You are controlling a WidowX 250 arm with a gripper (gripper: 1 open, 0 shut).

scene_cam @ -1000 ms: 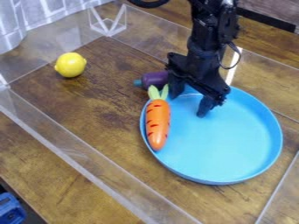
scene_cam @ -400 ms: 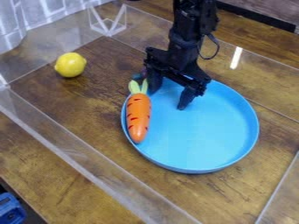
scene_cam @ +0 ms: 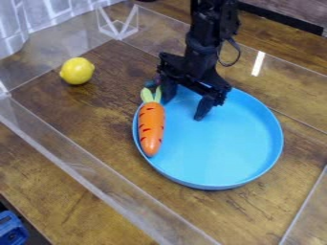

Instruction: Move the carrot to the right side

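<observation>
One carrot [scene_cam: 152, 126], one lemon [scene_cam: 76, 70], one plate [scene_cam: 243, 153].

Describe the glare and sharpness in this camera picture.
Camera view: a bright white glare streak on the wooden table right of the hand; soft reflections on the clear plastic wall; the carrot, blue plate and lemon are coarse-grained but not motion-blurred.

- The counter [scene_cam: 76, 134] is dark, grainy wood with a slight sheen.
- The plate [scene_cam: 243, 153] looks like smooth blue plastic.
- The carrot [scene_cam: 152, 127] looks like ridged orange plastic.
- The claw [scene_cam: 185, 103] is matt black.
</observation>
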